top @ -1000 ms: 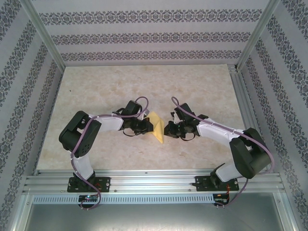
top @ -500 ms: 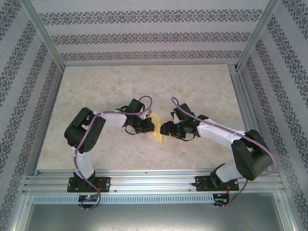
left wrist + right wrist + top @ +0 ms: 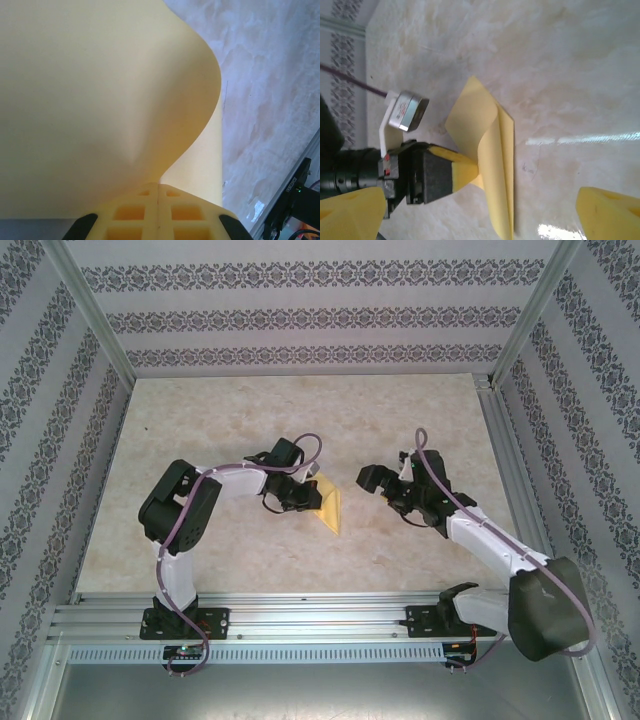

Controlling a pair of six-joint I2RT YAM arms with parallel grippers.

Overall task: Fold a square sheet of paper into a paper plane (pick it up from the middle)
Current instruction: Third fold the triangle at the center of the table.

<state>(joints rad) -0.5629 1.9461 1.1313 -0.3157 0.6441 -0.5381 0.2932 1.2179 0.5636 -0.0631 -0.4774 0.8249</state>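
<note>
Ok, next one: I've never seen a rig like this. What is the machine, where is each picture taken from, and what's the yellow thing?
Two robot arms are bolted at the near edge of a marble-patterned table. One picture looks down from above and behind them; the other two come from a camera on each wrist. The left gripper is shut on a pale-yellow sheet of paper that curls over on itself. The right gripper hangs open beside the paper, not touching it.
</note>
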